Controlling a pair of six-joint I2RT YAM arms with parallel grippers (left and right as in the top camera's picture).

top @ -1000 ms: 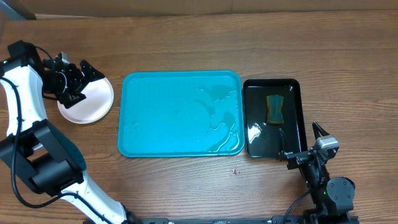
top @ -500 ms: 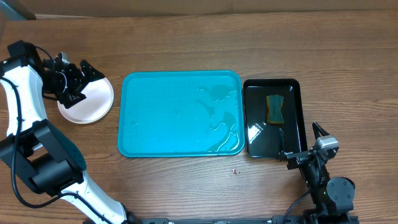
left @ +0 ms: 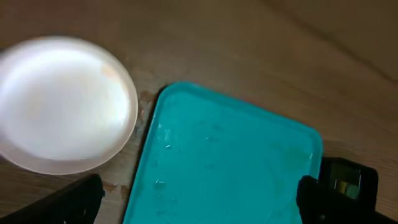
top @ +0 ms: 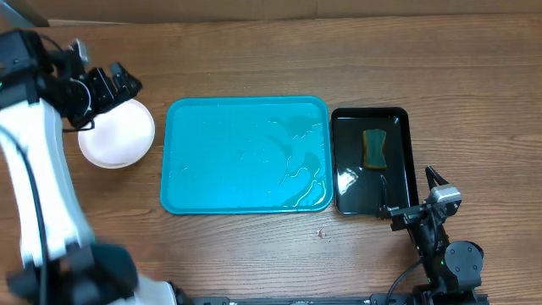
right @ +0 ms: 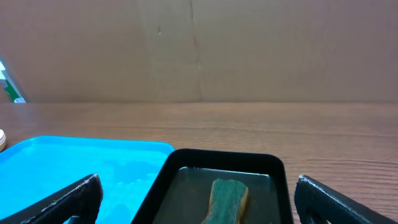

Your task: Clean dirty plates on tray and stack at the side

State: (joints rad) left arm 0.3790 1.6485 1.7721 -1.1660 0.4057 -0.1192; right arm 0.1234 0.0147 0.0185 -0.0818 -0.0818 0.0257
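Plates on the counter (top: pixel 254 51), left of the tray.

The plates (top: pixel 117 135) lie as one white stack just beside the left edge of the water-streaked turquoise tray (top: pixel 229 161). My left tool (top: pixel 113 87) hangs over their rim, fingers spread wide, grasping nothing. My right tool (top: pixel 406 193) is also released, near the black tray (top: pixel 405 161) holding a sponge (top: pixel 373 148).

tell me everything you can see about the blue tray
The tray is a turquoise rectangle, plastic-looking, with rounded corners and a raised rim. It lies flat on the wooden table, bare but for wet sheen toward its right side. The black tray sits close on its right; the plates lie apart on its left.
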